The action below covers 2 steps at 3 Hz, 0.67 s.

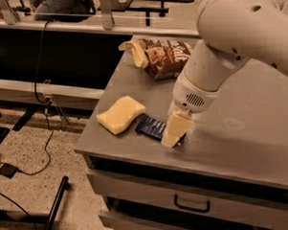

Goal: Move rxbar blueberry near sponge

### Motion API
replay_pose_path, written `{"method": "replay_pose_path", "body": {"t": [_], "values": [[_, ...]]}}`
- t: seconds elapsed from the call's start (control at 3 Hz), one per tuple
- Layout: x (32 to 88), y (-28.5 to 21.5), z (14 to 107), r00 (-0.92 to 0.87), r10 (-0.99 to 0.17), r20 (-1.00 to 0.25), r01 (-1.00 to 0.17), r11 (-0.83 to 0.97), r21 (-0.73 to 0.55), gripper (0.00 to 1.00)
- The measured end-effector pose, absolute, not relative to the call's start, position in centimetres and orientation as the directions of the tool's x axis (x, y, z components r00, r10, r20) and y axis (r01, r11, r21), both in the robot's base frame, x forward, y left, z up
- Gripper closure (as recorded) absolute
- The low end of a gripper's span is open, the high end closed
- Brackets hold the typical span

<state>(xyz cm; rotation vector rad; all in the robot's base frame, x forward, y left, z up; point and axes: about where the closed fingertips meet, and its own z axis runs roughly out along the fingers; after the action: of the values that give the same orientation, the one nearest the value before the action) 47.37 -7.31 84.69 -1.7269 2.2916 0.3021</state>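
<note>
The rxbar blueberry (151, 126) is a flat dark-blue wrapper lying on the grey table (240, 127) near its front left edge. Its left end lies right beside the pale yellow sponge (120, 114), almost touching it. My gripper (175, 130) hangs down from the white arm and sits over the bar's right end, hiding that end. A yellowish finger (175, 127) reaches down to the bar.
A brown chip bag (166, 57) lies at the table's back, with a pale yellow object (135, 51) at its left end. The table's front edge and a drawer with a handle (191, 205) are below. Cables lie on the floor at left.
</note>
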Motion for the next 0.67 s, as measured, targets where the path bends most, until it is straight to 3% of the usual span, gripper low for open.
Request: {"method": "replay_pose_path", "body": {"t": [0.33, 0.67], "values": [[47.3, -7.4, 84.7, -0.261, -0.909, -0.326, -0.962, 0.272, 0.010, 0.00], [47.6, -8.8, 85.2, -0.249, -0.903, -0.351, -0.964, 0.267, -0.004, 0.00]]}}
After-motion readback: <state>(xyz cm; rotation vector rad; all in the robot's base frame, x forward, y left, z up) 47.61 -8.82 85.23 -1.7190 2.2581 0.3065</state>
